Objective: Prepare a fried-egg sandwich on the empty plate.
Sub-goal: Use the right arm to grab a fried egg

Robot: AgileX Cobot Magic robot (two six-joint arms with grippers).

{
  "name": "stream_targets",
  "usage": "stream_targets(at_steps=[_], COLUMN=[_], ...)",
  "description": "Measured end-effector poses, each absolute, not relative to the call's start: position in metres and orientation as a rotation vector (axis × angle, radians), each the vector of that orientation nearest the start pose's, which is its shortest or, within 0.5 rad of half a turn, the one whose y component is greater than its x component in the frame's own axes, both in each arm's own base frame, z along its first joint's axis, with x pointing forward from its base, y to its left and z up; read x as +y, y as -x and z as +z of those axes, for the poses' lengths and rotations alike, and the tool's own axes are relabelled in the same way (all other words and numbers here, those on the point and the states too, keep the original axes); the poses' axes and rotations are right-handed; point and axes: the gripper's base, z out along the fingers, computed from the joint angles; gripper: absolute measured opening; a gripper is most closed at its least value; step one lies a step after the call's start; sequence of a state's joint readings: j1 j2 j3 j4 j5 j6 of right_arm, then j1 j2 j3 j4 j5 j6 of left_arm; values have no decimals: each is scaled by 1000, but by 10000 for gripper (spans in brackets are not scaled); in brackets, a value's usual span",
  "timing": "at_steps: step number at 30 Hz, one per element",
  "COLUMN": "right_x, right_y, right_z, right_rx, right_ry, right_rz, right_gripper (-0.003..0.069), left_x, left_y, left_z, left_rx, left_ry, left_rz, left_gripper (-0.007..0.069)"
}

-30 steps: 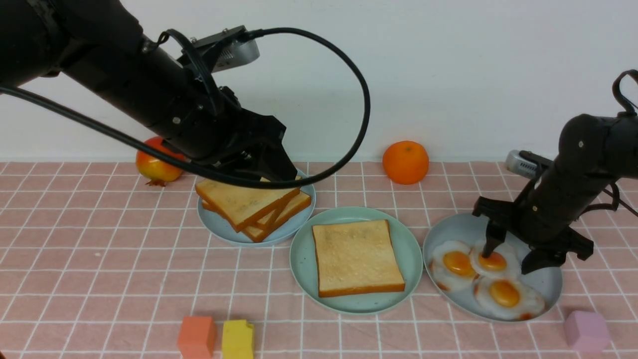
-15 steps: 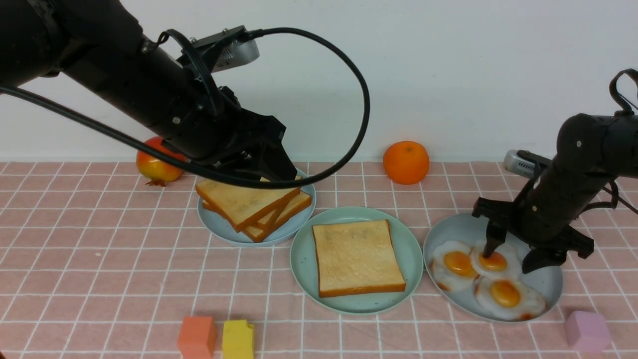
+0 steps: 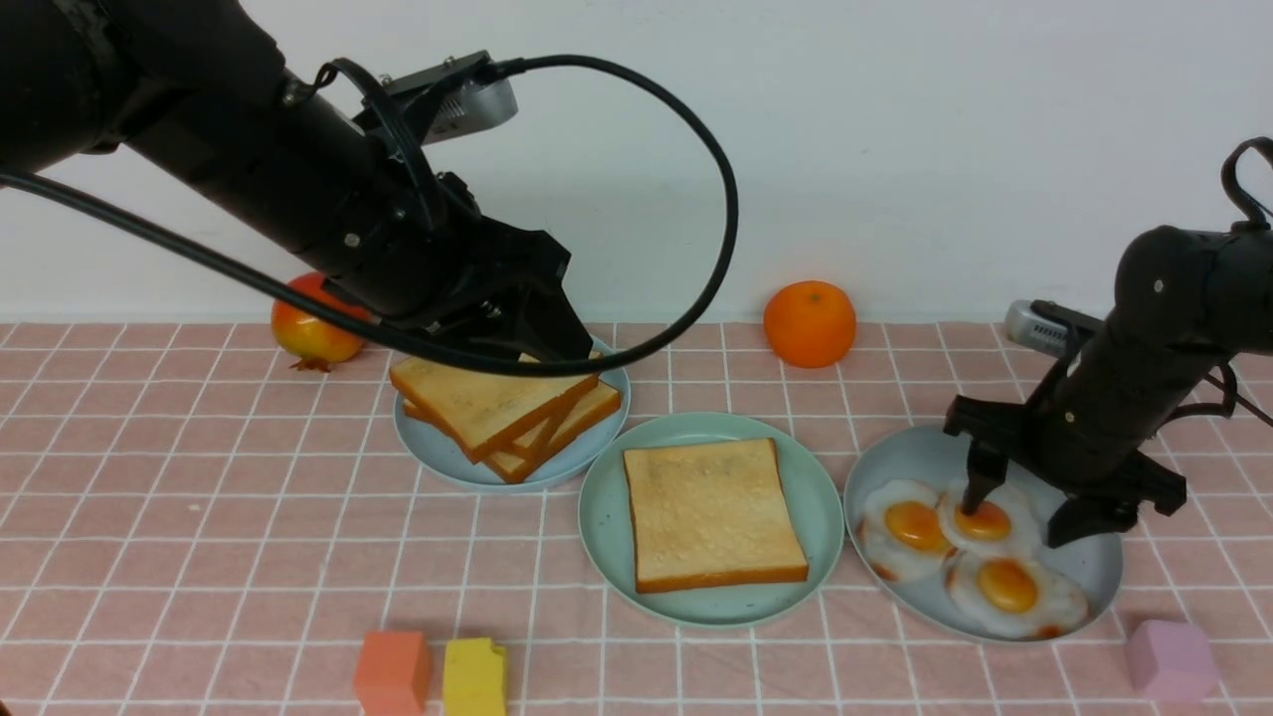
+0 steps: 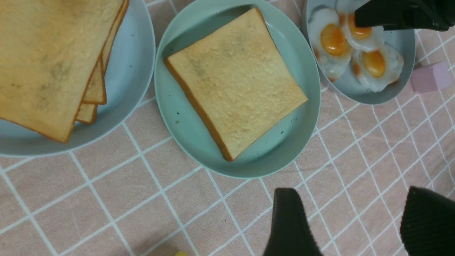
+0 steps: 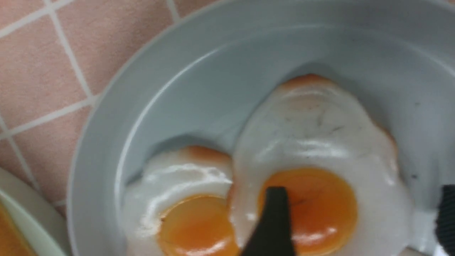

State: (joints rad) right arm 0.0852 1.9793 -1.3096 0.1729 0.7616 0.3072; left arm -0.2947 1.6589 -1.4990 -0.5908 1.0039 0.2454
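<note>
The mint-green plate (image 3: 607,517) sits mid-table with one toast slice (image 3: 711,512) lying flat on it; both also show in the left wrist view, the plate (image 4: 284,142) and the toast (image 4: 234,81). Three fried eggs lie on the larger blue-grey plate (image 3: 915,457). My right gripper (image 3: 1014,522) is open and low over the far egg (image 3: 985,519), one finger on its yolk and the other past its white edge. The right wrist view shows this egg (image 5: 312,142) between the fingers of the gripper (image 5: 359,206). My left gripper (image 3: 552,343) hovers over the cloth in front of the plates, open and empty (image 4: 355,202).
The toast stack rests on a smaller pale blue plate (image 3: 438,452). A pomegranate (image 3: 313,323) and an orange (image 3: 810,323) stand near the back wall. An orange block (image 3: 393,671), a yellow block (image 3: 474,678) and a pink block (image 3: 1172,659) sit at the front edge.
</note>
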Motion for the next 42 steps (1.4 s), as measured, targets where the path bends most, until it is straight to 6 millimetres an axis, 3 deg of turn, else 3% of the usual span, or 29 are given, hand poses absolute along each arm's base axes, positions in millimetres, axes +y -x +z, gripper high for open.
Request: stream_targets(at_steps=[1, 5, 10, 15, 21, 27, 31, 35, 42], right_x=[43, 43, 43, 37, 16, 7, 7, 8, 10], right_y=[-387, -385, -378, -377, -379, -381, -383, -386, -390], right_z=[160, 164, 170, 182, 185, 186, 180, 159, 151], right_rx=[2893, 2891, 2917, 2888, 2852, 2828, 2834, 2876, 2864], right_ry=[-485, -476, -462, -495, -553, -549, -564, -594, -626], right_rz=[255, 251, 246, 287, 429, 448, 458, 486, 572], right_gripper=[645, 672, 611, 483, 458, 453, 446, 426, 398], left_x=[-145, -145, -145, -145, -145, -145, -145, -145, -145], left_y=[-331, -331, -331, -331, -331, -331, -331, -331, -331], left_z=[337, 337, 337, 337, 337, 337, 337, 337, 337], left_rx=[2531, 2531, 2531, 2531, 2531, 2531, 2531, 2531, 2532], left_ry=[-439, -439, -439, -439, -439, -439, -439, -439, -440], left_rz=[-777, -777, -777, -777, -777, -777, -777, -777, -776], left_gripper=[456, 456, 456, 456, 456, 456, 456, 456, 456])
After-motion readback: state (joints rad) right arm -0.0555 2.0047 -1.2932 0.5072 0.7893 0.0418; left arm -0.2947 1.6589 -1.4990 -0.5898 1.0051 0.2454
